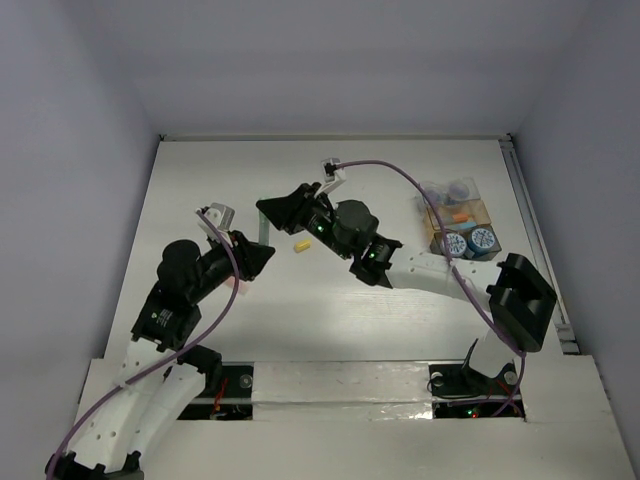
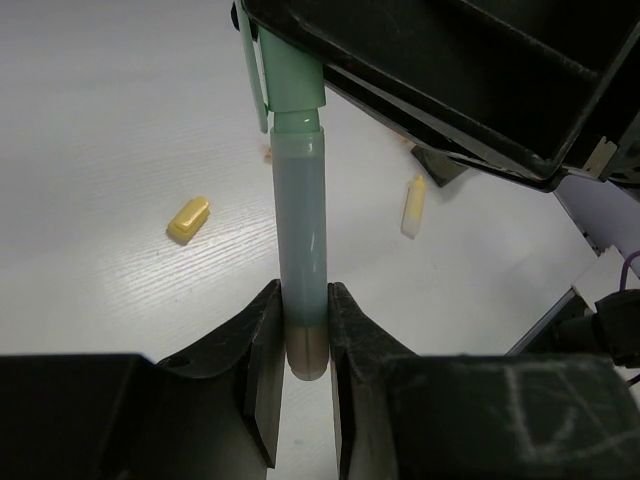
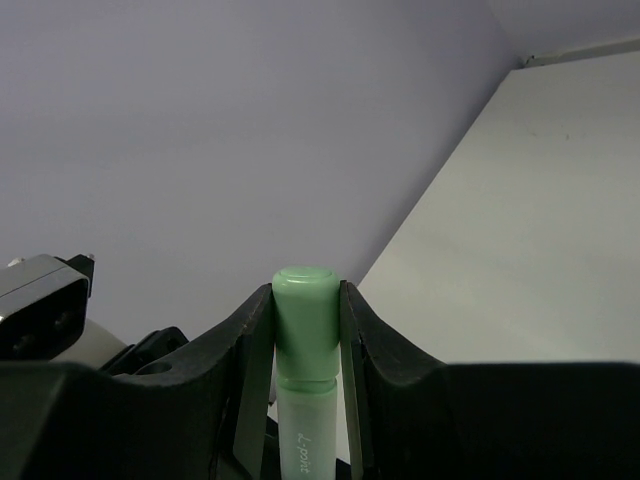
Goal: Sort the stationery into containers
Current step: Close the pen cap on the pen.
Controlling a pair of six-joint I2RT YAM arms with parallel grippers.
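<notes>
A grey-green pen [image 2: 302,230] with a light green cap [image 3: 305,310] is held in the air between both grippers, above the table's middle left. My left gripper [image 2: 302,340] is shut on its bottom end. My right gripper [image 3: 305,300] is shut on its cap. In the top view the left gripper [image 1: 260,257] and right gripper [image 1: 266,208] face each other with the pen [image 1: 262,232] between them. The containers [image 1: 478,213] stand at the right, with two blue-and-white tape rolls [image 1: 455,243] in the near compartments.
A small yellow piece [image 1: 297,246] lies on the table just right of the grippers; it also shows in the left wrist view [image 2: 188,218]. A pale yellow piece [image 2: 412,205] lies near it. Walls close the table at the back and sides.
</notes>
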